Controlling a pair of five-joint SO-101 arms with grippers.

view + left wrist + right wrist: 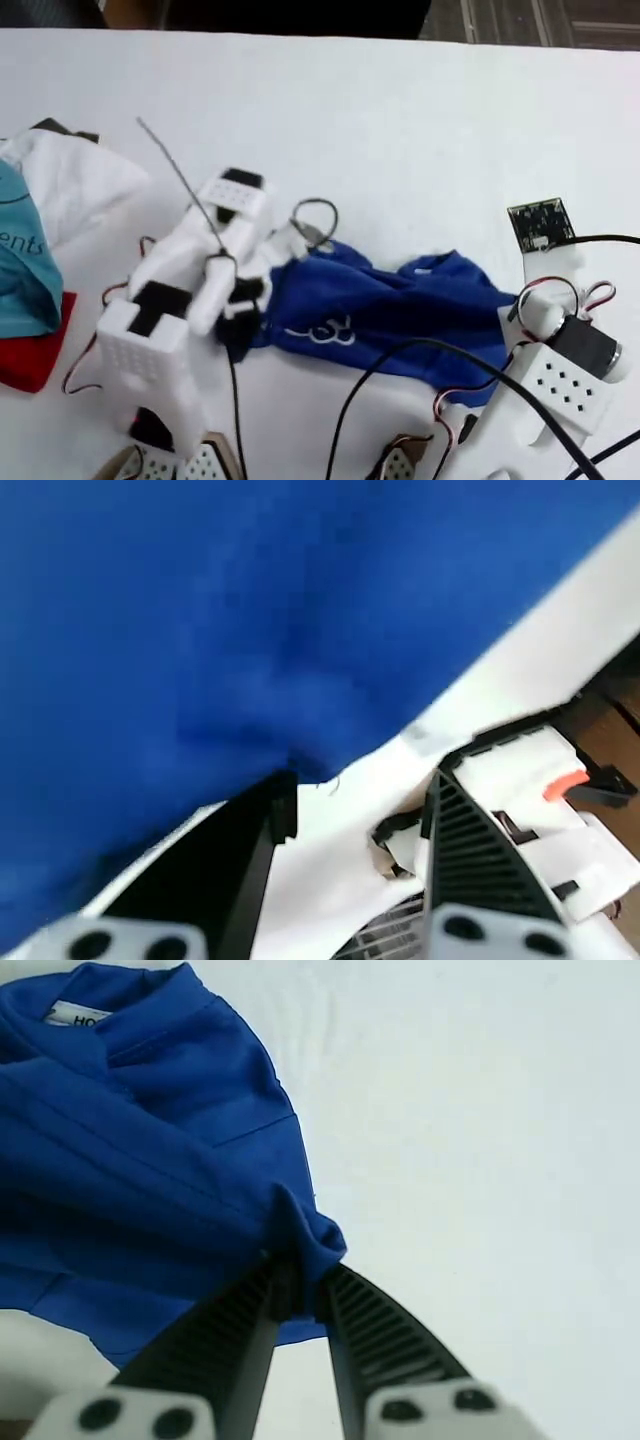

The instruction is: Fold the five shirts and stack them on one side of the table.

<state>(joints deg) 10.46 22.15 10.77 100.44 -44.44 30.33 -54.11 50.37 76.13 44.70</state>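
A crumpled blue shirt [390,300] lies across the middle of the white table [400,120]. My left gripper [262,275] is at its left end. In the left wrist view that gripper [360,780] is open, its jaws wide apart over bare table, and the shirt's [250,610] edge touches the tip of the black finger [255,850]. My right gripper [512,312] is at the shirt's right end. The right wrist view shows it [300,1275] shut on a pinched fold of the blue shirt [130,1140], near the collar side.
A heap of other shirts sits at the table's left edge: a white one [70,175], a teal one [25,255] and a red one [35,350]. Black cables [350,400] run across the front. The far half of the table is bare.
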